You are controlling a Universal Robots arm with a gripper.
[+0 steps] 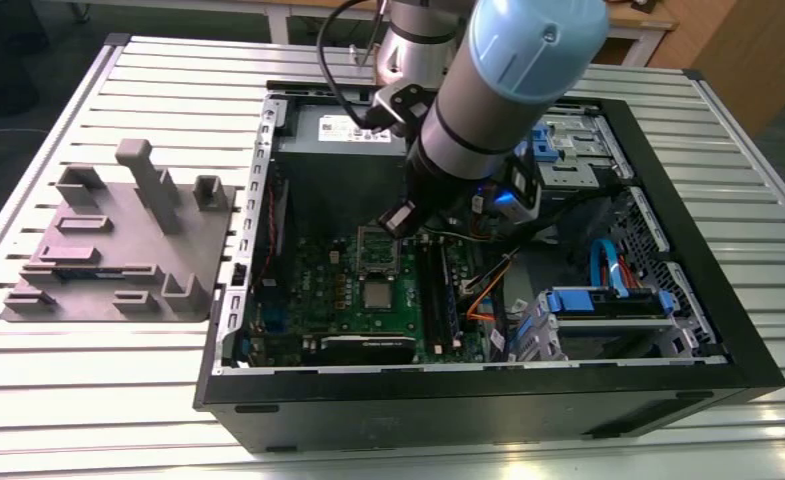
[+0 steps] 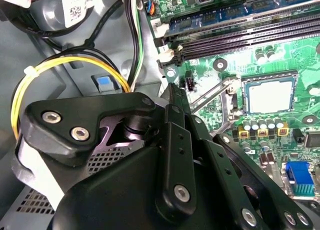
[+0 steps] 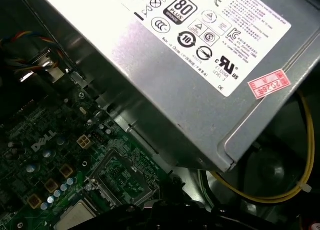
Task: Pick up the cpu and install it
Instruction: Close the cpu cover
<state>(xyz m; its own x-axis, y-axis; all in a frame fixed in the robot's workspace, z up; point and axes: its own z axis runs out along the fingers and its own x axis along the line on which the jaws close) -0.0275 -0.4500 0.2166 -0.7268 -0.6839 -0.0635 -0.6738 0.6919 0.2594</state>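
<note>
Slatted metal surface (image 1: 125,400) carries an open black PC case (image 1: 499,400), lying on its side, and a grey moulded fixture (image 1: 112,250) toward the exterior view's left, well apart from the case opening. Robot arm (image 1: 499,90) reaches down into the case over the green motherboard (image 1: 352,300).

Cpu (image 1: 379,295) lies flat on the motherboard (silver-grey top up), below the open metal socket frame (image 1: 376,250) in the exterior view. In the second wrist view the cpu (image 2: 267,96) sits inside a dark square surround with a lever bar (image 2: 210,96) beside it and a row of capacitors (image 2: 260,126) just next to it. In the first wrist view a corner of the cpu (image 3: 75,217) shows near the empty-looking socket frame (image 3: 122,177).

Gripper (image 1: 402,218) hangs above the board near the socket frame, not touching the cpu; nothing visible between its fingers, and it is fully closed. Black linkages of the gripper (image 2: 175,150) show in the second wrist view.

Grey power supply box (image 3: 190,65) sits along the case wall, yellow cable (image 3: 280,195) looping beside it. Memory slots (image 2: 250,32) run near the cpu.
</note>
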